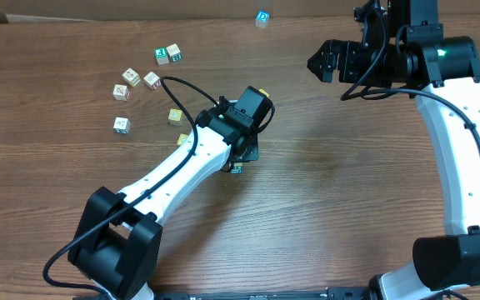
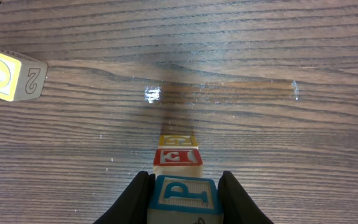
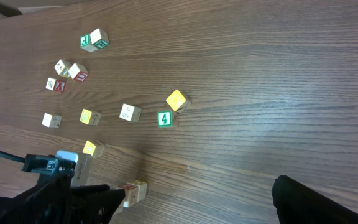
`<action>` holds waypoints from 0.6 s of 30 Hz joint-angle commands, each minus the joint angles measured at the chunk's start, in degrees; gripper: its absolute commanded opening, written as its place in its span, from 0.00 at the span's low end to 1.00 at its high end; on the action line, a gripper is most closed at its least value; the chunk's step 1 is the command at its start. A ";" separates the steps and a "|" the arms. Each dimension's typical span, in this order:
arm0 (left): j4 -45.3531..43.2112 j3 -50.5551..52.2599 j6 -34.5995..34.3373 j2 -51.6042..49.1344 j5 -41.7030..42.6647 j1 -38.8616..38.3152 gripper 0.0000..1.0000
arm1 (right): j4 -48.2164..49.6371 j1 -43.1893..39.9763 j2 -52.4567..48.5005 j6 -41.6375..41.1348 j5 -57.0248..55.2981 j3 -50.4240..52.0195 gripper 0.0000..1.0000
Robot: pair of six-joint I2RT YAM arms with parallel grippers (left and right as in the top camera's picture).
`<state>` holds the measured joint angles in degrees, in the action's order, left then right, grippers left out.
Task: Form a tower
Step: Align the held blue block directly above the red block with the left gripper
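The tower [image 2: 178,157] stands on the wooden table. From above, the left wrist view shows a yellow cube [image 2: 179,140] lowest, a white cube with red print over it, and a teal-blue "P" cube [image 2: 185,196] on top. My left gripper [image 2: 185,196] is shut on the P cube, one finger on each side. In the overhead view the left wrist [image 1: 244,112] covers the stack, and only a teal corner [image 1: 236,169] peeks out. My right gripper [image 1: 319,61] hangs open and empty at the far right, well away from the stack. Both of its fingers [image 3: 306,199] show in the right wrist view.
Several loose cubes lie at the far left of the table, among them a green pair [image 1: 168,55], a white one [image 1: 122,125] and a yellowish one [image 1: 175,116]. A blue cube [image 1: 262,18] sits at the far edge. A yellow numbered cube [image 2: 8,74] lies to the left of the stack.
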<state>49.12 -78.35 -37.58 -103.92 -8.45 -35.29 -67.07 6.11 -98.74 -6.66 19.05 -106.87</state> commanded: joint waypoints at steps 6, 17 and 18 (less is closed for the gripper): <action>0.31 0.42 -0.79 0.13 -1.18 -0.42 0.17 | 0.15 0.35 0.57 0.02 -0.37 -0.70 1.00; 0.57 0.44 -0.81 0.13 -1.18 -0.44 0.14 | 0.17 0.35 0.57 0.02 -0.37 -0.70 1.00; 0.55 0.44 -0.81 0.13 -1.18 -0.44 0.14 | 0.17 0.35 0.57 0.02 -0.37 -0.70 1.00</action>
<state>49.58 -78.35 -37.58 -103.92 -8.45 -35.29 -67.07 6.11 -98.74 -6.66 19.05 -106.87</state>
